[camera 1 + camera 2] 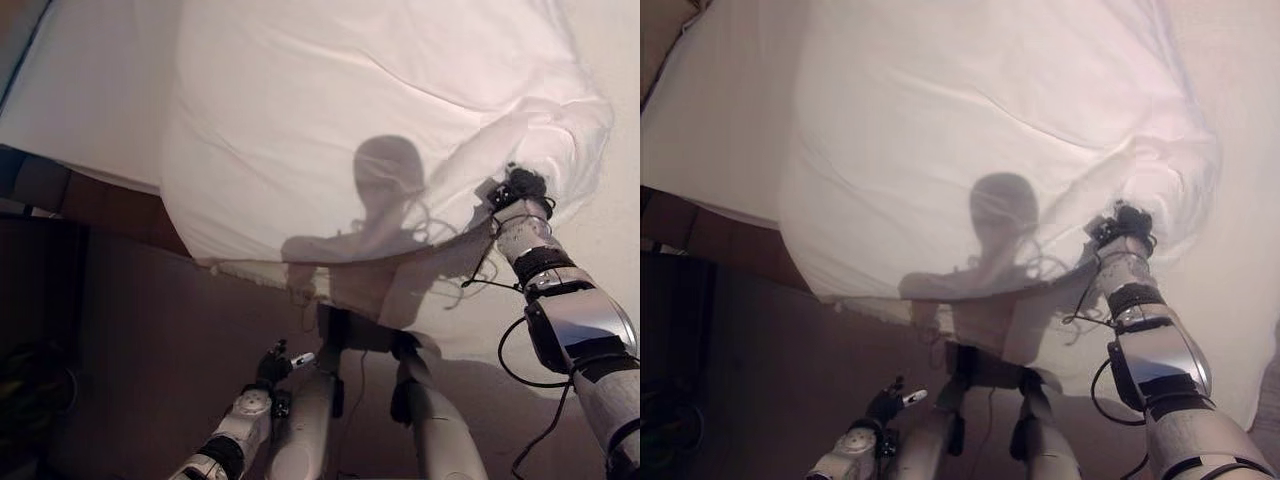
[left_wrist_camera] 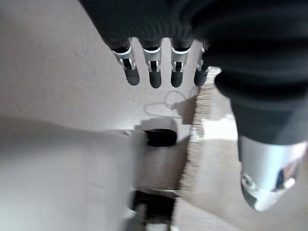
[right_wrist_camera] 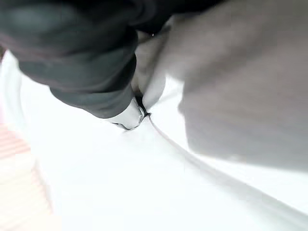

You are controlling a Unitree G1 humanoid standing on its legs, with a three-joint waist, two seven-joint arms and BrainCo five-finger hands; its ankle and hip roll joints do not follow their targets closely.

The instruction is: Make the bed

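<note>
While the white duvet [image 1: 350, 130] is spread over the bed [image 1: 90, 110] with its near edge hanging over the bedside, a bunched fold of it is pinched in the right hand [image 1: 527, 188] at its right corner. The left hand [image 1: 275, 366] is held beside the bed, its fingers [image 2: 154, 72] straight and holding nothing.

Duvet [image 1: 330, 110] glares bright with a hard shadow on it, floor [image 1: 150, 350] dim, wrist views blurred, possibly motion.
</note>
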